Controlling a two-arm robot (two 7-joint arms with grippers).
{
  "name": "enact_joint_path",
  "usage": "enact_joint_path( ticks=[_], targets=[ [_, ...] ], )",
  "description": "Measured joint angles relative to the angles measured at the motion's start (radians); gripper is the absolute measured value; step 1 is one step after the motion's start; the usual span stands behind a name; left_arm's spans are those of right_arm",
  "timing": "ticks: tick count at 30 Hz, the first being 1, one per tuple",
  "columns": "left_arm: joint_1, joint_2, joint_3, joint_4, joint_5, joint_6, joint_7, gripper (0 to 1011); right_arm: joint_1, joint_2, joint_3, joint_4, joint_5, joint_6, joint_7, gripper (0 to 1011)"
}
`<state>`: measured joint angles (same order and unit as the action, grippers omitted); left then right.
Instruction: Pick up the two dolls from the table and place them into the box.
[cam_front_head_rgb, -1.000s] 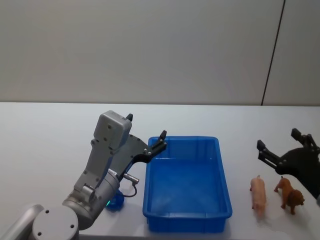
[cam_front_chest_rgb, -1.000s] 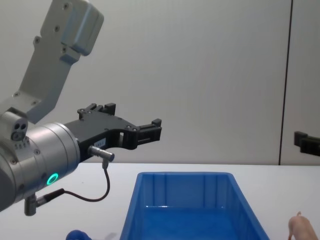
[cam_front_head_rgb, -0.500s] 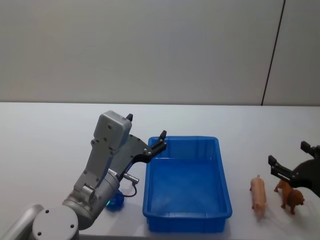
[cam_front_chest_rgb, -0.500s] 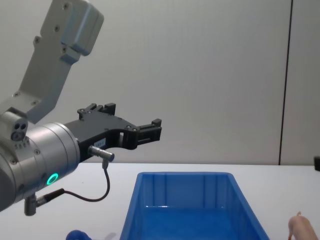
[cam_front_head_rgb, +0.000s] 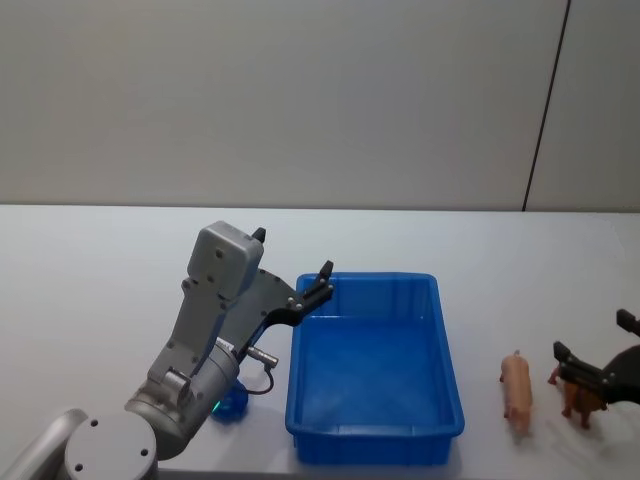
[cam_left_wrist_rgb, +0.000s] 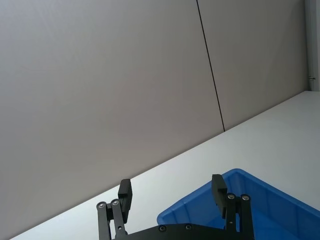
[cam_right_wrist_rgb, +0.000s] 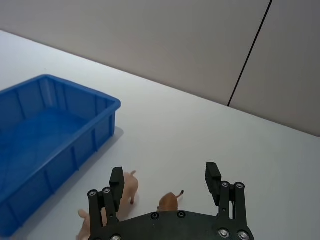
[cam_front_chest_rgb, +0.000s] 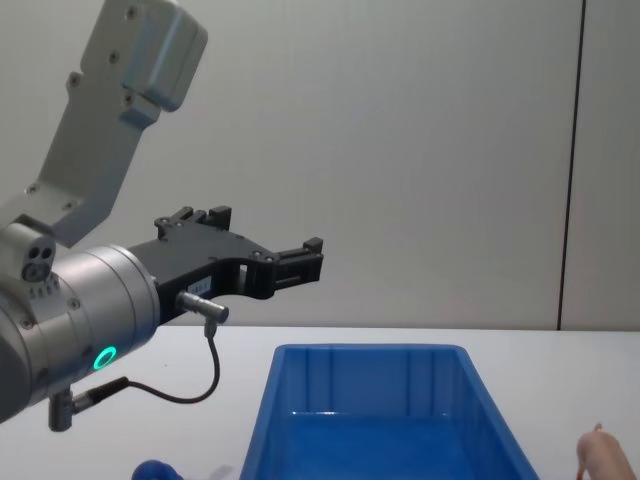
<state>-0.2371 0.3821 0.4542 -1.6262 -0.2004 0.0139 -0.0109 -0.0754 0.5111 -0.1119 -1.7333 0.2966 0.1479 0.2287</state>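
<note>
The blue box (cam_front_head_rgb: 441, 352) stands on the white table (cam_front_head_rgb: 90, 270), and nothing shows inside it. To its right lie a pale pink pig doll (cam_front_head_rgb: 516, 388) and a brown four-legged doll (cam_front_head_rgb: 579, 396). My right gripper (cam_front_head_rgb: 593, 338) hangs open just above the brown doll, whose body (cam_right_wrist_rgb: 169, 201) lies between and a little beyond the open fingers, with the pig (cam_right_wrist_rgb: 128, 186) beside one finger. My left gripper (cam_front_head_rgb: 292, 255) is open and holds nothing, raised over the box's far left corner (cam_left_wrist_rgb: 235, 176). A blue soft toy (cam_front_head_rgb: 232, 403) sits on the table left of the box, partly behind my left arm.
A grey wall with a dark vertical seam (cam_front_head_rgb: 545, 110) rises behind the table. Bare tabletop stretches to the left of my left arm and behind the box. The near table edge runs close to the box, the pig and the brown doll.
My right gripper has moved toward the near right corner and down over the brown doll, leaving the chest view. The left arm and the dolls have not moved.
</note>
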Motion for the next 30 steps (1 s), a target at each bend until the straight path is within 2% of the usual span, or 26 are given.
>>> enact_joint_path(
  ticks=[15, 27, 30],
  targets=[
    [0.000, 0.000, 0.000, 0.000, 0.000, 0.000, 0.000, 1001, -0.008, 0.017, 0.000, 0.037, -0.054, 0.045, 0.030, 1001],
    [0.000, 0.000, 0.000, 0.000, 0.000, 0.000, 0.000, 1001, 0.006, 0.010, -0.016, 0.076, -0.090, 0.072, 0.063, 1001],
    [0.000, 0.000, 0.000, 0.000, 0.000, 0.000, 0.000, 1001, 0.011, 0.006, -0.019, 0.084, -0.097, 0.077, 0.068, 970]
  ],
)
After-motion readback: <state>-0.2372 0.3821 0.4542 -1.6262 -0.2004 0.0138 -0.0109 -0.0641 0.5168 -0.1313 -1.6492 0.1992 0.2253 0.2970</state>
